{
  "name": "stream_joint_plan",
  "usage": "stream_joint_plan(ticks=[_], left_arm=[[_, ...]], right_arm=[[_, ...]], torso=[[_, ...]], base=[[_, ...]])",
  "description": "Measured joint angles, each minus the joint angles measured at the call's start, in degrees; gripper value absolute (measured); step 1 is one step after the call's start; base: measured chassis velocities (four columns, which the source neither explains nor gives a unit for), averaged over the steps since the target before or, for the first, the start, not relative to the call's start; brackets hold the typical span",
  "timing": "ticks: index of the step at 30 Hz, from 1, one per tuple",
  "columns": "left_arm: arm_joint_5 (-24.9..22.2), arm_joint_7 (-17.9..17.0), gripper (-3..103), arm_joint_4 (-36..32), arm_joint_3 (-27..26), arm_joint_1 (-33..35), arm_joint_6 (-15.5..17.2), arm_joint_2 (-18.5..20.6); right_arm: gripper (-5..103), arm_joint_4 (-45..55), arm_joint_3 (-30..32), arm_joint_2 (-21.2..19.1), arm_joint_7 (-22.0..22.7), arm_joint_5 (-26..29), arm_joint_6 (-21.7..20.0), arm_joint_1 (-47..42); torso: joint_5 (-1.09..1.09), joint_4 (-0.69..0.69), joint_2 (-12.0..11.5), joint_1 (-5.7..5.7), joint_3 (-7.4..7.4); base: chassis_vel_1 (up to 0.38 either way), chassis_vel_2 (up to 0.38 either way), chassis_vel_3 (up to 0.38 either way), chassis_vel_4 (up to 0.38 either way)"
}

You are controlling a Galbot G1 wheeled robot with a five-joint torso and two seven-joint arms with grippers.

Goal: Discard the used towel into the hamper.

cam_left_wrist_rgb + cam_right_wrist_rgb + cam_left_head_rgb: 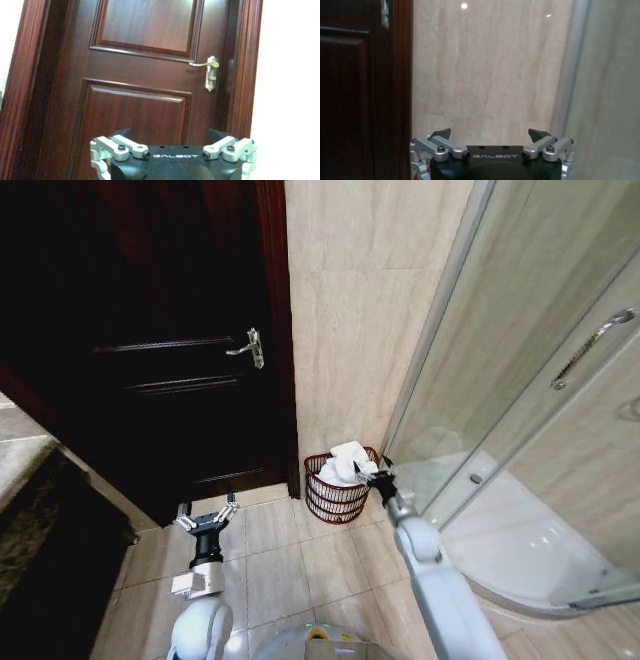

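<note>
White towel (347,460) in hamper (338,492), right gripper (378,471) beside rim, fingers spread

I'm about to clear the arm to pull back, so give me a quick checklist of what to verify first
1. White towel in the hamper: ok, it sits heaped above the rim.
2. Right pincer released: ok, fingers apart, nothing between them.
3. Right pincer clear of the hamper rim: cannot tell, it is right beside it.
4. Hamper upright on the floor: ok.
5. Left pincer out of the way: ok, open, low, facing the door.
</note>
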Motion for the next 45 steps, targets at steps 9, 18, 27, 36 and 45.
stream_joint_plan(ticks=[9, 18, 27, 36, 45], left_arm=[[0.35, 1.64, 100, 0.37, 0.7, 0.61, -1.03, -1.29], [0.59, 2.19, 100, 1.45, 1.06, 0.57, -3.24, -1.79], [0.46, 2.88, 100, 0.94, 0.97, 0.99, -3.29, -0.53], [-0.52, 2.91, 100, 2.02, 0.67, 0.48, -3.55, 2.59], [-0.75, 3.26, 100, 2.51, 1.28, -0.14, -3.39, 3.42]], right_arm=[[100, 7.86, 4.88, 2.44, -0.15, -1.0, 5.38, -11.48], [100, 12.84, 8.85, 4.0, -2.86, -0.04, 7.11, -18.61], [100, 14.89, 8.8, 7.71, -4.04, -3.0, 9.38, -21.77], [100, 13.49, 8.65, 9.85, -4.27, -6.18, 12.55, -22.67], [100, 13.08, 8.57, 10.95, -4.71, -7.37, 13.35, -23.67]], torso=[[0.0, 0.01, -0.44, -0.22, -0.23], [-0.01, 0.01, -3.06, -1.44, -1.61], [-0.01, 0.01, -5.51, -2.5, -3.0], [-0.02, 0.02, -7.94, -3.62, -4.31], [-0.02, 0.01, -10.09, -4.61, -5.45]], base=[[0.0, 0.0, 0.0, 0.0], [0.0, 0.0, 0.0, 0.0], [0.0, 0.0, 0.0, 0.0], [0.0, 0.0, 0.0, 0.0], [0.0, 0.0, 0.0, 0.0]])
